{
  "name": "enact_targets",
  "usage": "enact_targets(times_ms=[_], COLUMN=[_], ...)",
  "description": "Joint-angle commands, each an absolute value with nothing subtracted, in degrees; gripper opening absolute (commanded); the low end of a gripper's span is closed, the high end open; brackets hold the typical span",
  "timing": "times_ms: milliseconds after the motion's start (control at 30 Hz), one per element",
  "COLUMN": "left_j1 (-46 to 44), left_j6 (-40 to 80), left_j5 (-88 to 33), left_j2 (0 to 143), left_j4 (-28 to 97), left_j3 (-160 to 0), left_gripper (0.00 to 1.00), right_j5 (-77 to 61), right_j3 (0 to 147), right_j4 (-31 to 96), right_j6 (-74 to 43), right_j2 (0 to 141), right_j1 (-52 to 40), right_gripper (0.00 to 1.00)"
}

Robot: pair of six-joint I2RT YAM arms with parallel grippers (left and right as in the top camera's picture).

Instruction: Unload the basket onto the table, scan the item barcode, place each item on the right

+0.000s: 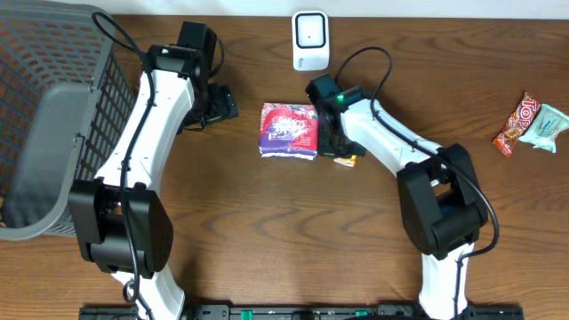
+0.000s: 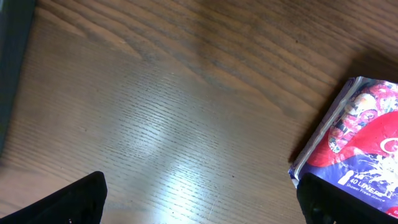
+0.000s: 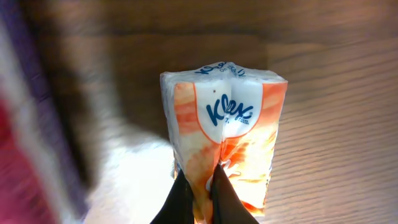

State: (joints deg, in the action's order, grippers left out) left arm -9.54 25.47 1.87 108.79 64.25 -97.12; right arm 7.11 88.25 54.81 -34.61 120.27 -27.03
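right claw (image 3: 200, 182) pinching orange-white tissue pack (image 3: 225, 118); left claw (image 2: 205, 205) gaping wide, hovering over table (image 2: 155, 93) beside purple packet (image 2: 364, 134).

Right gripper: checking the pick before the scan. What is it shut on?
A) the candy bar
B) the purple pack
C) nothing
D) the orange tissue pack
D: the right wrist view shows the right gripper pinched shut on the orange tissue pack, with the purple pack lying beside it.

Tissue pack (image 1: 346, 160) mostly beneath right hand (image 3: 200, 186)
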Motion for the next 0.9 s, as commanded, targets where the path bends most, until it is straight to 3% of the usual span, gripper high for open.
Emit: enact_targets(times_ms=[0,167,533,733,867], left_j1=[-9.28,-9.28,-9.28,-9.28,-9.28], left_j6=[25.15,25.15,25.15,25.15,25.15], left_j5=[2.61,2.61,2.61,2.61,2.61], left_j2=[108.14,108.14,108.14,108.14,108.14], left_j4=[64.45,64.45,64.45,64.45,64.45], left_j3=[-97.03,-97.03,-97.03,-97.03,-97.03], left_gripper=[0.98,0.98,0.98,0.98,0.98], right_j5=[-5.32,-24.05,-50.98,-56.31,-45.17], right_j3=[89.32,89.10,74.39,64.10,61.67], right_j4=[54.46,52.14,36.58,29.58,32.29], right_j6=[-28.01,-17.76,-15.14,-15.16,-17.39], right_j2=[115.50,114.17,115.42,115.42,115.39], right_j1=[-24.38,-20.93,-7.97,0.82,4.51], right_gripper=[0.01,0.01,0.01,0.01,0.05])
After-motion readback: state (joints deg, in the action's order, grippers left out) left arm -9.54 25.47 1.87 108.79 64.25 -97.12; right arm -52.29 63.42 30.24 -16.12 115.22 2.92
